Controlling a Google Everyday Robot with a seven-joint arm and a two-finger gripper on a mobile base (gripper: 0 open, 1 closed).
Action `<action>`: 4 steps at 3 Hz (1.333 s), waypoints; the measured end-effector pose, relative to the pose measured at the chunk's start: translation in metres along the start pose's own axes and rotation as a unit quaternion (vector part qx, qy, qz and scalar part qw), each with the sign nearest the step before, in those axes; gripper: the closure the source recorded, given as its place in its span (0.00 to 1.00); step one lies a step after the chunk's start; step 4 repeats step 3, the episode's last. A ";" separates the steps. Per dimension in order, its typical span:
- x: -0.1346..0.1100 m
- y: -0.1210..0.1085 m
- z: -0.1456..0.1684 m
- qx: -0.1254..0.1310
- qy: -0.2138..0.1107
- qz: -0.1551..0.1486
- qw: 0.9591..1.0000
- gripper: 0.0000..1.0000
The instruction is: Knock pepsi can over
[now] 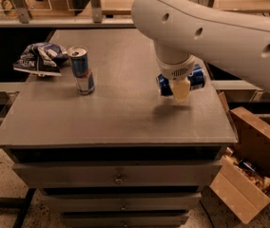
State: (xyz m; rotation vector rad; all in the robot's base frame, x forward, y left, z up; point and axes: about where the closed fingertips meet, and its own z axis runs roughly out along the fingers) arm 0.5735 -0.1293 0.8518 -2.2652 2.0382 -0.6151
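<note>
The pepsi can (196, 77) is dark blue and lies on its side, horizontal, across my gripper (181, 93) near the table's right edge. The gripper hangs from the big white arm (211, 23), and its cream finger (181, 88) crosses the front of the can's middle. The gripper is opening around the can, slightly above the grey table top (116, 122), with a shadow just below it. The can's two ends stick out on either side of the finger.
A slimmer blue-and-silver can (81, 70) stands upright at the left of the table. A crumpled blue chip bag (40, 58) lies beside it at the far left. An open cardboard box (249, 175) sits on the floor to the right. Drawers are below the top.
</note>
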 end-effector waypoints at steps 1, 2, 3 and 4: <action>0.015 -0.007 -0.009 -0.035 0.006 -0.029 0.999 0.00; -0.001 -0.001 -0.025 -0.086 -0.047 -0.080 0.992 0.00; -0.001 -0.002 -0.024 -0.083 -0.046 -0.079 0.992 0.00; -0.001 -0.002 -0.024 -0.083 -0.046 -0.079 0.992 0.00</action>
